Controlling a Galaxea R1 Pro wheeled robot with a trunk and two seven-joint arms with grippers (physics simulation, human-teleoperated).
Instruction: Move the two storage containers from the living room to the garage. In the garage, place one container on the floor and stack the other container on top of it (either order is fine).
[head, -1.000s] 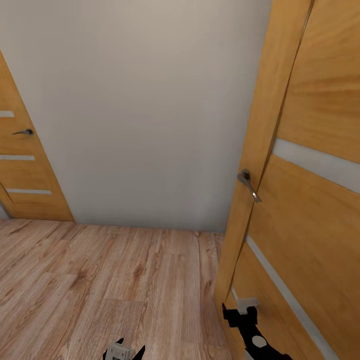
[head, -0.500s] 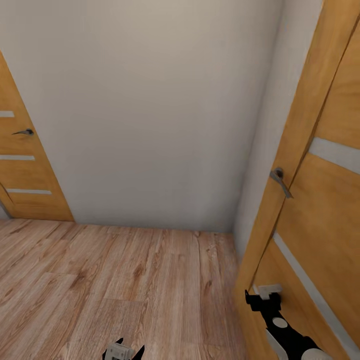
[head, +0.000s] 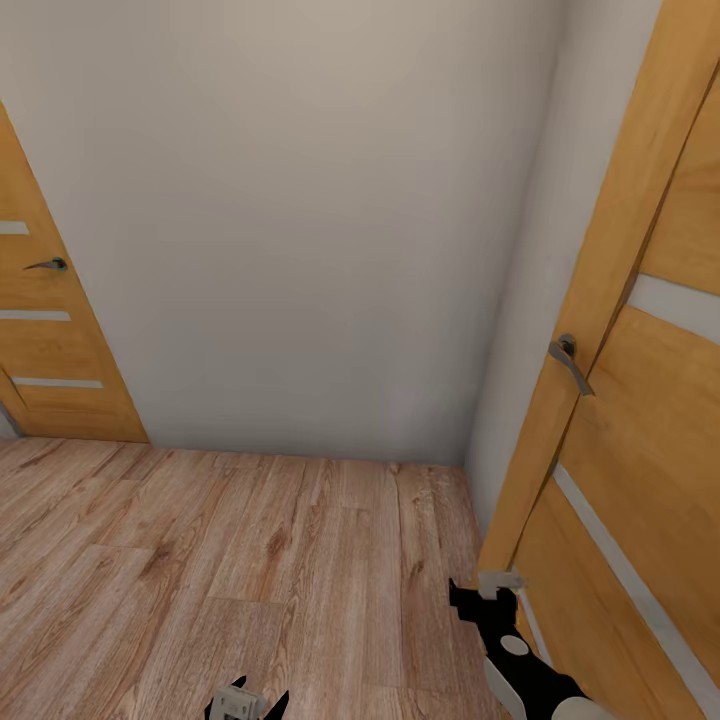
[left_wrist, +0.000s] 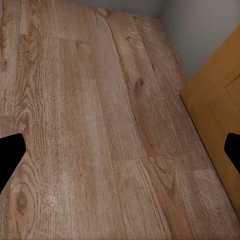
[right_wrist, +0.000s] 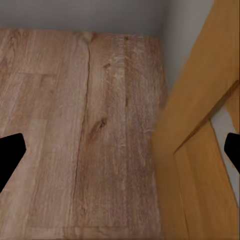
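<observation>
No storage containers in sight from any cam, so their look can't be told; judging by the light wood plank floor (head: 250, 560), robot's in transit, not in the garage yet

Right gripper (head: 487, 597) sits low, just beside the leading edge of the open wooden door (head: 640, 420) w/ its metal lever handle (head: 568, 360). Prob. nudging the door aside to clear a path; touching or not, can't tell. Wrist cam shows its fingertips (right_wrist: 11, 157) spread wide, nothing between them

Left gripper (head: 246, 702) parked low over the planks, fingers (left_wrist: 10, 157) likewise apart & empty

Beyond: plain grey-white wall (head: 300, 220) dead ahead, second door (head: 50, 330) w/ handle far left, shut
</observation>
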